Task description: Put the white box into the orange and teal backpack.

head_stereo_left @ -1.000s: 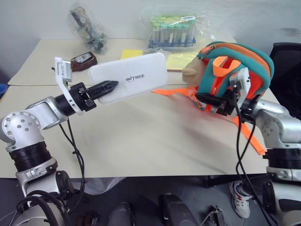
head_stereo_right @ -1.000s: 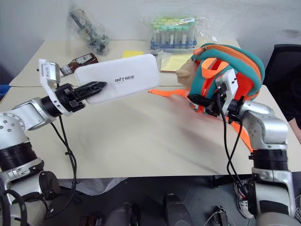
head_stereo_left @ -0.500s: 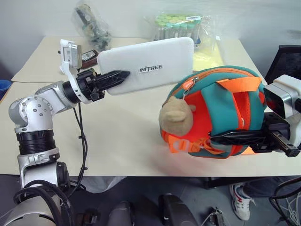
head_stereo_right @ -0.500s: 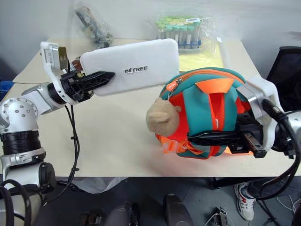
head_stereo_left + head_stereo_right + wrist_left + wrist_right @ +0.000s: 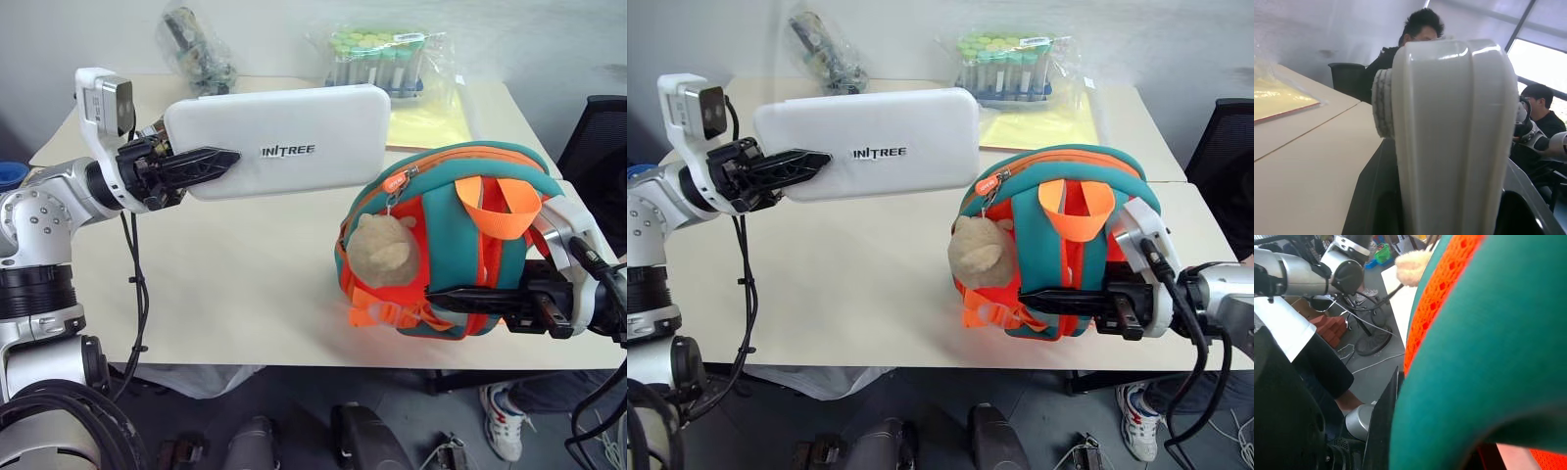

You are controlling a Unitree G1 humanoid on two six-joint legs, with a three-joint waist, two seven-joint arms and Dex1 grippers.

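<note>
The left hand [image 5: 211, 160] is pinching one end of the white box [image 5: 294, 137] between its two black fingers and is holding it in the air above the desk [image 5: 245, 284], with the long side nearly level and the dark lettering facing the camera. The free end of the box is reaching toward the backpack [image 5: 460, 245] and is standing just above and behind its top edge; whether the two are touching I cannot tell. The right hand [image 5: 456, 297] is pressed together on the lower part of the backpack and is holding it upright near the front edge of the desk, on the robot's right side. The beige plush toy [image 5: 384, 250] is hanging on the front of the backpack, and an orange loop [image 5: 500, 199] is standing up at its top. At the far side of the desk a rack of tubes [image 5: 377, 61] in a clear bag and a yellow sheet [image 5: 426, 122] are lying. In the left wrist view two people are sitting behind the desk.
</note>
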